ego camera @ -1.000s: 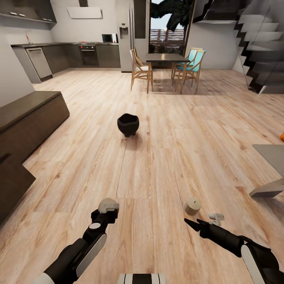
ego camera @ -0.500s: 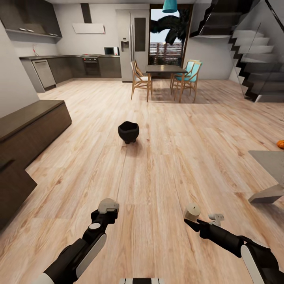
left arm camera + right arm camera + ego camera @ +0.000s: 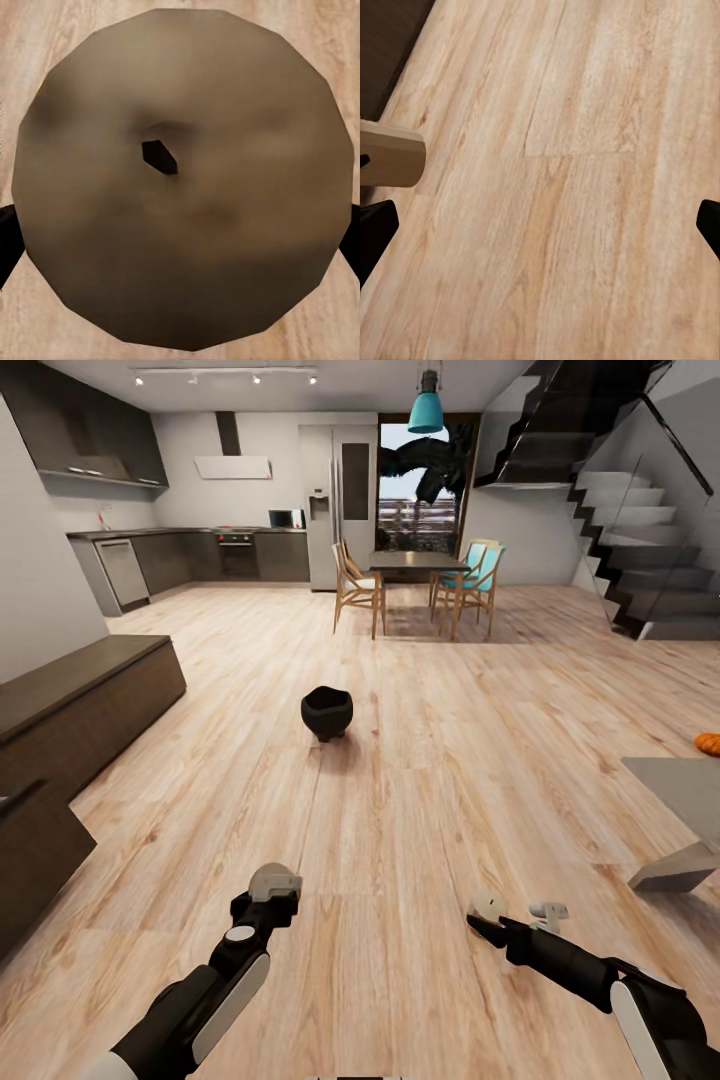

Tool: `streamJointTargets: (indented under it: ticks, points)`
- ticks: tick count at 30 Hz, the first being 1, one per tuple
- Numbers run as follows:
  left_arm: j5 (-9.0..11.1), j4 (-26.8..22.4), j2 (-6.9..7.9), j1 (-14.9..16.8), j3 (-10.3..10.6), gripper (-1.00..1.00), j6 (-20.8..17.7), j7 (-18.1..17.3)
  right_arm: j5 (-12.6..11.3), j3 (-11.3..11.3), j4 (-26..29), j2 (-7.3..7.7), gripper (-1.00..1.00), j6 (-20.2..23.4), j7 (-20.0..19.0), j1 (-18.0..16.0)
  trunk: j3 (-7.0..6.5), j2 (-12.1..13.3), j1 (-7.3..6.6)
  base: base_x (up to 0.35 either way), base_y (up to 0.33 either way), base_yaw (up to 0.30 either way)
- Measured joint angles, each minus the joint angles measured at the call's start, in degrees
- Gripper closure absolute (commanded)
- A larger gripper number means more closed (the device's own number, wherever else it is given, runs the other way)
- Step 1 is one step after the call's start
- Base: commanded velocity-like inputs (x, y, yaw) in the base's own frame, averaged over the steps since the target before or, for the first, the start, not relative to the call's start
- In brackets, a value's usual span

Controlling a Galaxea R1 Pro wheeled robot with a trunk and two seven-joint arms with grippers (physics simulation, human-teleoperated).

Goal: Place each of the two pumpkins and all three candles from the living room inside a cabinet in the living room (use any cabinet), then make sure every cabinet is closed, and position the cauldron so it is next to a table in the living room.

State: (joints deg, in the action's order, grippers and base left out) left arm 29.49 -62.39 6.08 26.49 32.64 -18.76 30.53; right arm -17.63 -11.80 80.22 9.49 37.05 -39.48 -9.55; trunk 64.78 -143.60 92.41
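Head view: the black, rounded cauldron (image 3: pixel 327 712) sits alone on the pale plank floor (image 3: pixel 430 780), well apart from the grey table (image 3: pixel 680 790) at right. A ribbed orange pumpkin (image 3: pixel 709 743) peeks out just beyond that table's far edge. The long dark-wood cabinet (image 3: pixel 80 705) runs along the left wall. The left gripper (image 3: pixel 272 887) clasps a beige cylindrical candle (image 3: pixel 274 880); the right gripper (image 3: pixel 510 920) hovers spread wide with nothing between its fingers, near another candle (image 3: pixel 487 905) on the floor.

Left wrist view: the candle's flat, faceted round top (image 3: pixel 184 180) with its dark wick, black fingers pressed against either side.

Right wrist view: black fingertips (image 3: pixel 375 229) far apart over grainy planks, a candle (image 3: pixel 390 154) beside one.
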Motion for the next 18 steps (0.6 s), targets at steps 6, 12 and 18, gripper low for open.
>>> streamJointTargets:
  ticks: [6, 12, 18]
  points:
    - [0.09, 0.12, -0.01, -0.02, 0.05, 1.0, 0.0, 0.0, -0.05, -0.01, -0.01, 0.0, -1.0, 0.0, 0.03, -0.01, -0.05, 0.0, 0.0, 0.0, 0.0, 0.148]
    - [0.02, 0.45, -0.05, 0.03, 0.07, 1.0, 0.0, 0.0, -0.1, -0.07, -0.08, 0.0, -1.0, -0.01, 0.05, -0.02, -0.06, 0.0, -0.01, 0.082, 0.0, 0.171]
    - [0.03, 0.52, -0.07, 0.07, 0.09, 1.0, 0.01, -0.01, -0.09, -0.09, -0.07, 0.0, -1.0, 0.0, 0.04, -0.01, -0.06, 0.0, -0.03, 0.277, -0.079, 0.026]
